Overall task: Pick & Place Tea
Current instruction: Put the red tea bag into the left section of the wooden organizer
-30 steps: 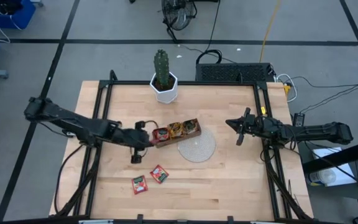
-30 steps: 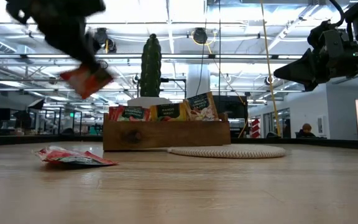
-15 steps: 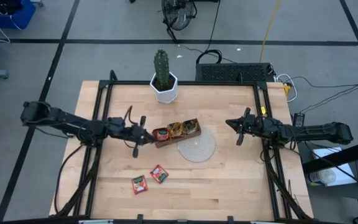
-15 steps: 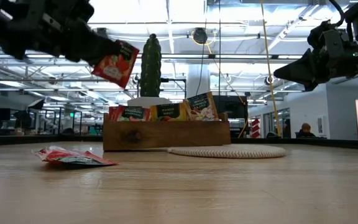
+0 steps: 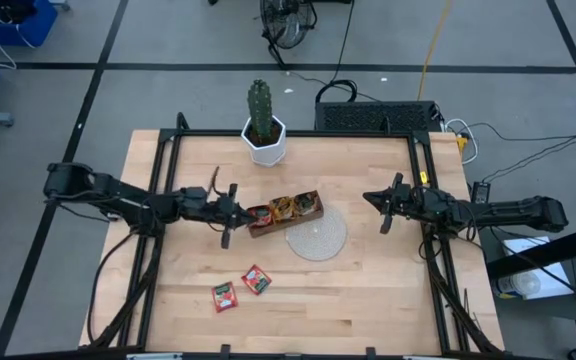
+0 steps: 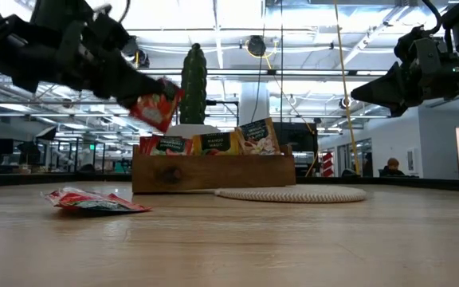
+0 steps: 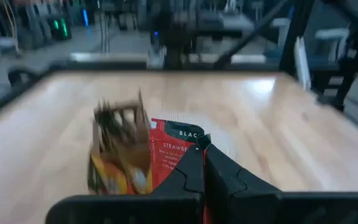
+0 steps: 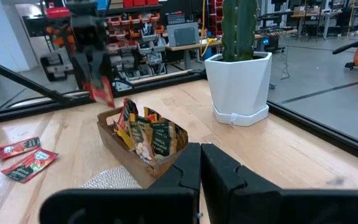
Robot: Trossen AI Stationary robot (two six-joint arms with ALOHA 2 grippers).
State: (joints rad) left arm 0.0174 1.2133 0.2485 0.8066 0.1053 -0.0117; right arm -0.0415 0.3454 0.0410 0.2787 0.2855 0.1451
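My left gripper (image 5: 230, 216) reaches in from the table's left, shut on a red tea sachet (image 6: 157, 108). It hovers just left of and above the left end of the brown wooden tray (image 5: 286, 212). Several sachets (image 6: 207, 143) stand upright in the tray. Two more red sachets (image 5: 225, 297) (image 5: 257, 280) lie flat on the table nearer the front edge. My right gripper (image 5: 384, 207) waits shut and holding nothing near the table's right side, pointing toward the tray. My left gripper pinches the red sachet by one edge (image 7: 191, 155) between its two fingers. The fingers come nearly level from the table's left. The sachet sticks out past the fingertips, tilted, and hangs clear of the table and above the tray's left end (image 6: 146, 163).
A white pot with a cactus (image 5: 264, 132) stands behind the tray at the far edge. A round woven mat (image 5: 316, 238) lies under the tray's right end. Black frame rails run along the table's left and right sides.
My left gripper has tipped from pointing down to nearly level and carried the red sachet toward the table's right, up to the tray's left end. The sachet rose first, then sank a little in the last half second. The gripper stays shut on it.
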